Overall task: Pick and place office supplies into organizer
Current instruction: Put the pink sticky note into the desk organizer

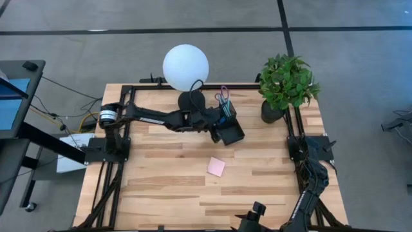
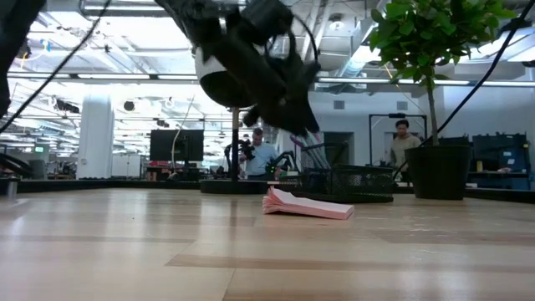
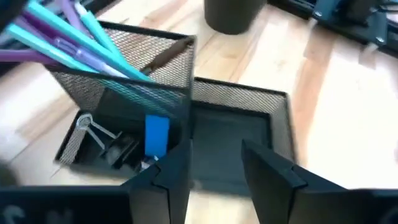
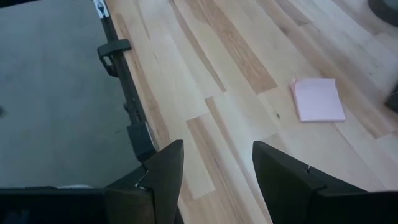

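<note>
The black mesh organizer (image 3: 186, 106) stands at the table's far middle (image 1: 232, 131). Teal and purple pens (image 3: 74, 37) lean in its taller cup section. A tiny blue block (image 3: 157, 134) and a black clip (image 3: 115, 148) lie in a lower tray section. Purple-handled scissors (image 1: 223, 96) stick up at its far side. My left gripper (image 3: 214, 171) hovers open just above the organizer's near rim, nothing between its fingers. The pink sticky-note pad (image 1: 216, 167) lies flat on the table, nearer than the organizer. My right gripper (image 4: 217, 168) waits open at the near right.
A lamp with a white globe (image 1: 185, 67) and a round black base stands just left of the organizer. A potted plant (image 1: 286, 84) stands at the far right corner. Bare wood lies around the pink pad (image 4: 317, 99). People show in the room behind.
</note>
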Controlling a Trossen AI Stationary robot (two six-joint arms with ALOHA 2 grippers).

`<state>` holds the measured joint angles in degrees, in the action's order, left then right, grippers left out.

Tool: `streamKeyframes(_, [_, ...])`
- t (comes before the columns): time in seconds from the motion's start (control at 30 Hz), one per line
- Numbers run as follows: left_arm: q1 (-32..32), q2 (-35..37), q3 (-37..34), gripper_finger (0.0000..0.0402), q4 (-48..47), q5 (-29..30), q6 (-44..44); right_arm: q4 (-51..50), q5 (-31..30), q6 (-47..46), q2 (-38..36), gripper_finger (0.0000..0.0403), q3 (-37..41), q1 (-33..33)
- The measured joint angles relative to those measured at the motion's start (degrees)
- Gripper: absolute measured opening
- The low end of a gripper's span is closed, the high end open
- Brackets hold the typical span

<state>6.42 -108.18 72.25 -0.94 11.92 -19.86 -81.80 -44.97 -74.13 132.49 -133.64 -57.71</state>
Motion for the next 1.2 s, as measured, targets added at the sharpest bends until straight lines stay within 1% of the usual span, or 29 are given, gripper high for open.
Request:
streamKeyframes(0.07, [-2.52,3.11,0.03,0.0131,-6.01,2.55,-0.68,-0.02,-0.02,-0.81,0.0,0.0189,0.0,-0.02])
streamKeyframes(0.17, [-7.52,6.14,0.09,0.013,-14.59,8.62,-3.66,-0.02,-0.02,-0.85,0.0,0.0189,0.0,-0.02])
streamKeyframes(0.27, [-13.45,6.64,-0.07,0.013,-22.69,15.75,-10.15,0.08,-0.04,-0.87,0.0,0.0189,0.0,-0.02])
streamKeyframes(0.33, [-17.36,6.57,-1.13,0.013,-24.73,20.55,-15.76,0.26,-0.04,-0.87,0.0,0.0189,0.0,-0.02])
streamKeyframes(0.4, [-20.19,6.02,-2.56,0.013,-24.43,24.01,-20.49,0.26,-0.04,-0.87,0.0,0.0189,0.0,-0.02])
streamKeyframes(0.5, [-22.63,5.88,-4.83,0.013,-24.62,24.41,-27.36,0.26,-0.04,-0.87,0.0,0.0189,0.0,-0.02])
streamKeyframes(0.63, [-24.76,5.9,-8.54,0.013,-20.18,24.04,-33.32,0.26,-0.04,-0.88,0.0,0.0189,0.0,-0.02])
streamKeyframes(0.8, [-25.55,5.9,-11.36,0.013,-13.62,22.14,-34.8,0.26,-0.04,-0.85,0.0,0.0189,0.0,0.04])
streamKeyframes(0.93, [-25.55,5.9,-13.49,0.013,-6.45,20.99,-35.12,0.22,-0.06,-0.48,0.0,0.0189,0.0,0.19])
streamKeyframes(1.0, [-25.75,5.9,-14.02,0.013,-6.0,19.82,-36.44,0.23,-0.05,-0.48,0.0,0.0189,0.0,0.4])
streamKeyframes(1.2, [-26.49,5.9,-14.4,0.013,-5.72,19.19,-37.05,0.04,-0.05,-0.39,0.0,0.0189,0.0,0.68])
